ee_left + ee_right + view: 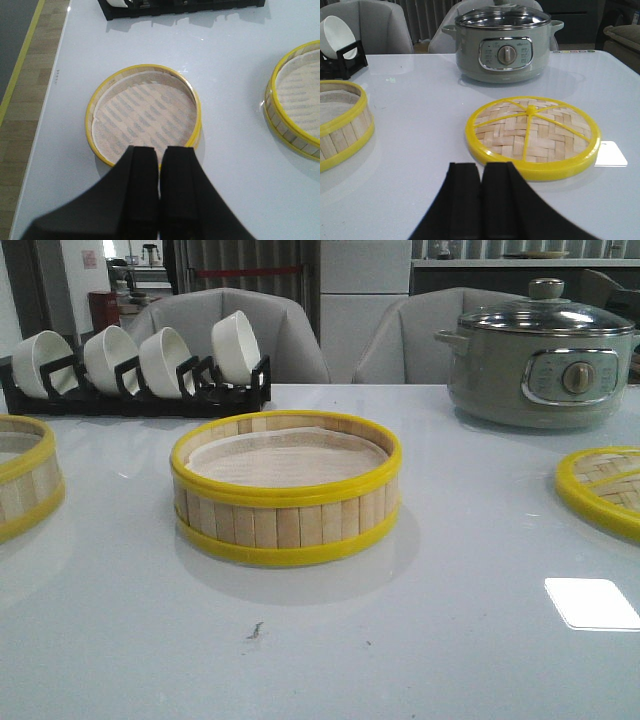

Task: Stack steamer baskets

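Observation:
One steamer basket (287, 487) with a white liner stands in the middle of the white table; it also shows in the left wrist view (296, 102) and the right wrist view (341, 122). A second basket (25, 475) sits at the left edge, seen from above in the left wrist view (145, 111). The woven yellow-rimmed lid (603, 488) lies flat at the right, also in the right wrist view (533, 135). My left gripper (159, 149) is shut and empty above the left basket's near rim. My right gripper (481, 167) is shut and empty just short of the lid.
A grey-green electric pot (541, 355) with a glass lid stands at the back right. A black rack (140, 390) with several white bowls stands at the back left. The table's left edge (47, 105) runs close to the left basket. Grey chairs stand behind the table.

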Available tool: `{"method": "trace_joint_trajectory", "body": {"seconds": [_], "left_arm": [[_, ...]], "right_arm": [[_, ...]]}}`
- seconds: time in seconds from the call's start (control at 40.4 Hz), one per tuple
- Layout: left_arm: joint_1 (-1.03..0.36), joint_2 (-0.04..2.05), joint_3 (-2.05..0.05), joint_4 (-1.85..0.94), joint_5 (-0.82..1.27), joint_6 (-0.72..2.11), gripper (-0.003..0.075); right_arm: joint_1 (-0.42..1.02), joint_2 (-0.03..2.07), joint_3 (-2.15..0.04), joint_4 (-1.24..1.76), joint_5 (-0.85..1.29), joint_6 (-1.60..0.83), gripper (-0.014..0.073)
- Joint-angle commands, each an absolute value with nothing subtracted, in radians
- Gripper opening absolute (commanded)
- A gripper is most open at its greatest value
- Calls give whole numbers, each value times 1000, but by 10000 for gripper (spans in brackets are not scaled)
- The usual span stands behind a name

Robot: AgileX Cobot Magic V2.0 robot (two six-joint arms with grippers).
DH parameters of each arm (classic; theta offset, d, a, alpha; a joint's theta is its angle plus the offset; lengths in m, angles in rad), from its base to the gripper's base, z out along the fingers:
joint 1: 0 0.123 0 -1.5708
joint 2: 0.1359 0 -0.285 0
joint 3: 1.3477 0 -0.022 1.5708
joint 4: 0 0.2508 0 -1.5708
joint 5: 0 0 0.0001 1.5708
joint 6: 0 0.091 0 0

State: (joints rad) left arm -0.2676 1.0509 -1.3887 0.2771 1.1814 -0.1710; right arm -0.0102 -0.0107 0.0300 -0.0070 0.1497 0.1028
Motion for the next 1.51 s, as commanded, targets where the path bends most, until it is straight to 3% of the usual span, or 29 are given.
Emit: {"method": "trace_joint_trajectory", "body": {"seconds": [0.0,0.545,0.792,0.941,1.064,1.337,1.485], "left_arm": [[-274,1042,-1415,290,1123,-170,98],[-274,1042,-1415,290,1121,-170,98],[-274,1042,-1415,290,1127,-170,98],[-274,1042,-1415,292,1147,-170,98],[-274,1042,-1415,292,1152,-170,98],[-274,1042,-1415,291,1154,-170,98],[-274,1042,-1415,287,1153,-170,98]], "right_arm": [[-9,-31,16,-21,61,94,55],[-10,-31,16,-21,39,94,55],[-10,-31,-3,-16,-161,124,55],[-10,-5,-202,-13,129,158,55],[-10,166,-432,-49,400,150,55],[-10,708,-835,-58,646,150,55],[-10,839,-927,-53,667,150,55]]}}
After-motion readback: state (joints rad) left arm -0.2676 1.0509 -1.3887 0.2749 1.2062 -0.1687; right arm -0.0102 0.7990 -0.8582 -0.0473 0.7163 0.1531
